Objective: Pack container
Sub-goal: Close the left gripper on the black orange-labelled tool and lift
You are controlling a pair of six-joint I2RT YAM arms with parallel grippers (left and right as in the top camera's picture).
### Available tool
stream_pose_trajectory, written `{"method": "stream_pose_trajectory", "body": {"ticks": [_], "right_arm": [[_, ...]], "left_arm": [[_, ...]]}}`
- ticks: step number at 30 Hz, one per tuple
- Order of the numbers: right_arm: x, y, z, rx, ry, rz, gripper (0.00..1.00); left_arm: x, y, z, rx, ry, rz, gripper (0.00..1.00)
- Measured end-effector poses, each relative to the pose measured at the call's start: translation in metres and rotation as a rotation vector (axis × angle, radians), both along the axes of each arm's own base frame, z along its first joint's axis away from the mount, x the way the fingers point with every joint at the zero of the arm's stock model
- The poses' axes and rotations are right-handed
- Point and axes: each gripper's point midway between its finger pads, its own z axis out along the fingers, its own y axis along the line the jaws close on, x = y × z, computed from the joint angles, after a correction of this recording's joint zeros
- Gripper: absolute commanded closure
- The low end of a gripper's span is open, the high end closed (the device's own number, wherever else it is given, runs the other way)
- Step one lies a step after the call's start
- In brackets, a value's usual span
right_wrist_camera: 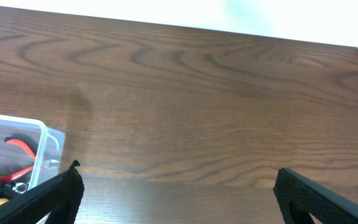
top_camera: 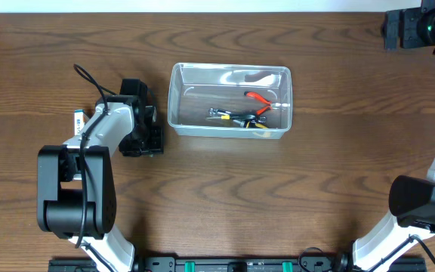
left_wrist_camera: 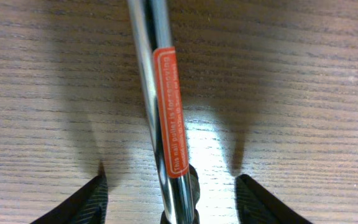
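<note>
- Left end effector (left_wrist_camera: 169,178) hovers over a chrome nail puller (left_wrist_camera: 156,74) just left of the container, its fingers (left_wrist_camera: 86,199) spread apart on either side of the shaft and gripping nothing.
- Right end effector (right_wrist_camera: 176,177) hangs by the far right corner of the counter (right_wrist_camera: 197,106), likewise spread wide and empty.
- The container (top_camera: 174,102) sits mid-counter, toward the far edge, with red-handled pliers (top_camera: 257,97) and other small tools inside.
- The step in hand appears to be seizing the nail puller. It is best done by dropping low so both pads meet the bar squarely, then closing across it near the red label (left_wrist_camera: 169,112).
- Polished steel is likely to roll or slip, so a firm, centred pinch matters before lifting.
</note>
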Motion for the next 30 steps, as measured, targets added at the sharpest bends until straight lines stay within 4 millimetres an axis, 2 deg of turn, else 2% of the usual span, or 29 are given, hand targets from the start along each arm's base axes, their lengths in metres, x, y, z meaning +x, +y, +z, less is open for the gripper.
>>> {"method": "stream_pose_trajectory", "body": {"ticks": [5, 8, 12, 18, 24, 27, 30], "right_arm": [[0.0, 0.0, 0.0, 0.0, 0.0, 0.0, 0.01], [0.0, 0.0, 0.0, 0.0, 0.0, 0.0, 0.01], [0.0, 0.0, 0.0, 0.0, 0.0, 0.0, 0.01], [0.0, 0.0, 0.0, 0.0, 0.0, 0.0, 0.01], [0.0, 0.0, 0.0, 0.0, 0.0, 0.0, 0.01], [0.0, 0.0, 0.0001, 0.0, 0.0, 0.0, 0.01], [0.0, 0.0, 0.0001, 0.0, 0.0, 0.0, 0.01]], "left_arm": [[-0.0002, -0.0005, 0.0, -0.003, 0.001, 0.001, 0.51], [-0.0005, -0.0012, 0.0001, -0.007, 0.003, 0.004, 0.62], [-0.0008, -0.0032, 0.0003, -0.019, 0.004, 0.0, 0.65], [-0.0008, -0.0035, 0.0003, -0.02, 0.004, 0.0, 0.8], [-0.0006, -0.0023, 0.0002, -0.013, 0.003, 0.004, 0.81], [-0.0006, -0.002, 0.0002, -0.012, 0.003, 0.006, 0.9], [-0.0003, -0.0002, -0.0001, -0.001, 0.002, 0.003, 0.94]]}}
